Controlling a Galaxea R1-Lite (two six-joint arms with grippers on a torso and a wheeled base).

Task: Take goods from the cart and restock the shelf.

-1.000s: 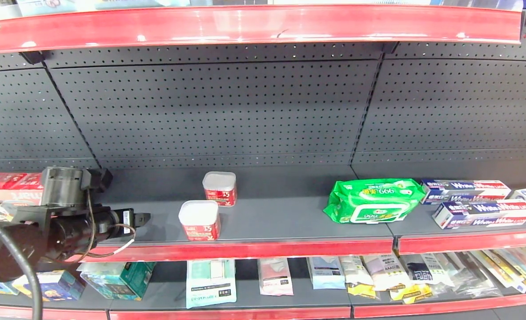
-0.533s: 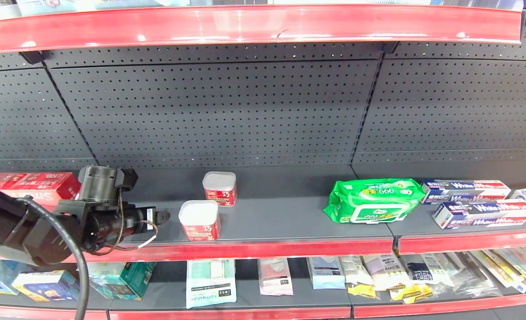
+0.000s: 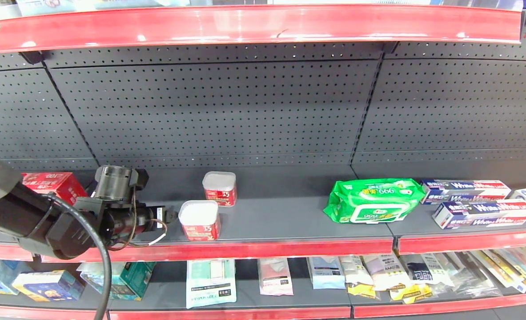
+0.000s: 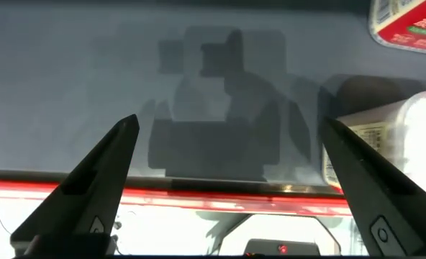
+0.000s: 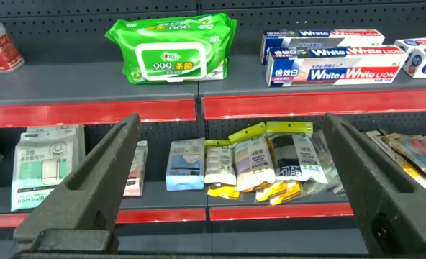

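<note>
Two red tubs with white lids stand on the grey middle shelf (image 3: 280, 213): a front tub (image 3: 199, 220) near the red edge and a rear tub (image 3: 219, 188) behind it. My left gripper (image 3: 172, 215) hovers just above the shelf, level with the front tub and close to its left side. In the left wrist view the left gripper (image 4: 229, 124) is open with only bare shelf between its fingers; the front tub (image 4: 407, 137) sits beside one finger, outside the gap, and the rear tub (image 4: 411, 25) lies farther off. My right gripper (image 5: 231, 119) is open and holds nothing, back from the shelf.
A green wipes pack (image 3: 373, 200) and blue-and-white toothpaste boxes (image 3: 471, 202) lie to the right on the same shelf. A red box (image 3: 54, 186) lies behind my left arm. The lower shelf (image 3: 245, 302) carries mask packets and boxes. A red-edged shelf (image 3: 245, 24) overhangs.
My left arm has moved right along the shelf front, bringing its open gripper up close to the front tub. The tubs and other goods have not moved.
</note>
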